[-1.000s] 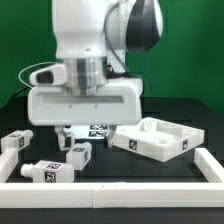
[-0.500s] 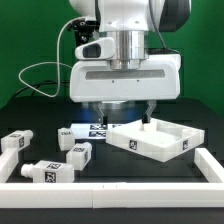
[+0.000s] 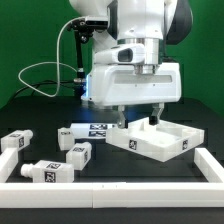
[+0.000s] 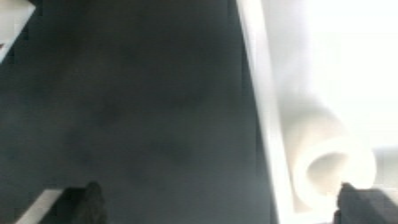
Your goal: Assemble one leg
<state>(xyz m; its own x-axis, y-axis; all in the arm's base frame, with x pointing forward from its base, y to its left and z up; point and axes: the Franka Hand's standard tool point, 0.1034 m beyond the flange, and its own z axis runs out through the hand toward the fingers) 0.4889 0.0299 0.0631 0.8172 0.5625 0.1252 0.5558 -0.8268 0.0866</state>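
Three legs, small white blocks with tag markers, lie on the dark table at the exterior view's left: one [image 3: 18, 142], one [image 3: 48, 171] and one [image 3: 78, 153]. A fourth tagged white block [image 3: 67, 133] lies just behind them. My gripper [image 3: 140, 118] is open and empty. It hangs over the far-left side of the large white tray-shaped part [image 3: 155, 140], well apart from the legs. In the wrist view my gripper [image 4: 222, 210] shows two dark fingertips [image 4: 80, 205] wide apart, with the blurred white tray part [image 4: 329, 100] under one side. No leg shows there.
The marker board [image 3: 98, 129] lies flat between the legs and the tray part. A white raised border [image 3: 110, 185] runs along the front and the exterior view's right of the work area. A cable [image 3: 45, 75] loops behind the arm.
My arm has swung from above the legs toward the exterior view's right and now hangs over the tray part. The gripper stays open and empty. The parts have not moved.
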